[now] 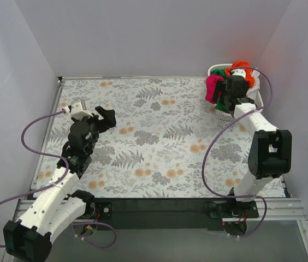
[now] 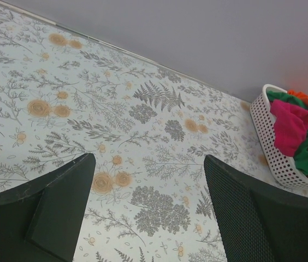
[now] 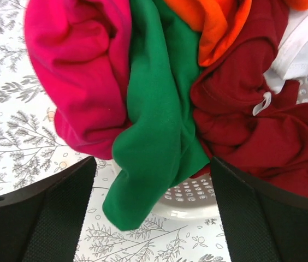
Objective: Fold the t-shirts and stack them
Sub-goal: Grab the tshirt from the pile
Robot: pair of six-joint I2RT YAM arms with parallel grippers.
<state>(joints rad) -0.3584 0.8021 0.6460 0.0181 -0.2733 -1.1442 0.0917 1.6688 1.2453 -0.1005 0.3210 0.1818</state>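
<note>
Green t-shirt (image 3: 154, 109) overhangs basket (image 3: 189, 195) | right end effector (image 3: 151, 164) spread wide, empty | left end effector (image 2: 149, 158) spread wide, empty

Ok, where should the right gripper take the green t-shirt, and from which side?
I'd take the green t-shirt by the fold hanging over the basket rim, between the pink shirt and the dark red shirt. Come from the table side, right gripper straddling it: that fold hangs free, the rest looks wedged.

Top view high over near edge, left wrist low across table (image 2: 143, 109) toward basket (image 2: 271, 144), right wrist close on basket
</note>
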